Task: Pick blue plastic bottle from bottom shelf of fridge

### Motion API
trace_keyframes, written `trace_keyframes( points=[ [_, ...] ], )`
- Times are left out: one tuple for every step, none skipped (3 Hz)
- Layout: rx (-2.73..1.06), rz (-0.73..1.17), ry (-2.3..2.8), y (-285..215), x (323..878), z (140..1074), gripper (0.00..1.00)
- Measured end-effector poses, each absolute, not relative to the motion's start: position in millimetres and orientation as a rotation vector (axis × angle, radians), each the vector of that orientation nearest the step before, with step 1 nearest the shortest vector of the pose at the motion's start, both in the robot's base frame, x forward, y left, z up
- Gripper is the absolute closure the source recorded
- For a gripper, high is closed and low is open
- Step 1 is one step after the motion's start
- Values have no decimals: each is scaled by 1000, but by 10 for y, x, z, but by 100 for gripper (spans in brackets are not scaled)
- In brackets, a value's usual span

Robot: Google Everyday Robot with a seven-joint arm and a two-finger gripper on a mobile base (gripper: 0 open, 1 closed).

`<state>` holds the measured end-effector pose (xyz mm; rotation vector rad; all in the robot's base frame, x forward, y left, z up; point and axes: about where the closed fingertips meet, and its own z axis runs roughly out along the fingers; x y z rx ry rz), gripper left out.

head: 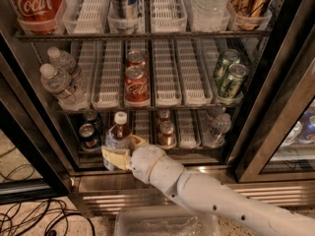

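Observation:
The blue plastic bottle (118, 132) has a white cap, dark reddish liquid and a pale label. It is held upright just in front of the bottom shelf (197, 157) of the fridge (34, 107), left of centre. My gripper (119, 152) is at the shelf's front edge, its cream fingers (114, 158) wrapped round the bottle's lower half. The white arm reaches in from the lower right. The bottle's base is hidden behind the fingers.
Dark blue soda cans (89, 134) stand just left of the bottle. Brown cans (166, 133) and a clear water bottle (219, 127) stand to the right. Red cola cans (136, 85), green cans (230, 78) and water bottles (59, 85) fill the rack above. A clear bin (165, 222) sits below.

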<state>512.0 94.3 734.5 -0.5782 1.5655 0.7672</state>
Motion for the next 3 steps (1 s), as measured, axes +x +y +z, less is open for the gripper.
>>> trace_keyframes(
  points=[
    [-664, 819, 1571, 888, 5110, 7461, 100],
    [-757, 872, 1580, 829, 5019, 7515, 100],
    [-829, 915, 1585, 730, 4913, 7550, 100]
  ],
)
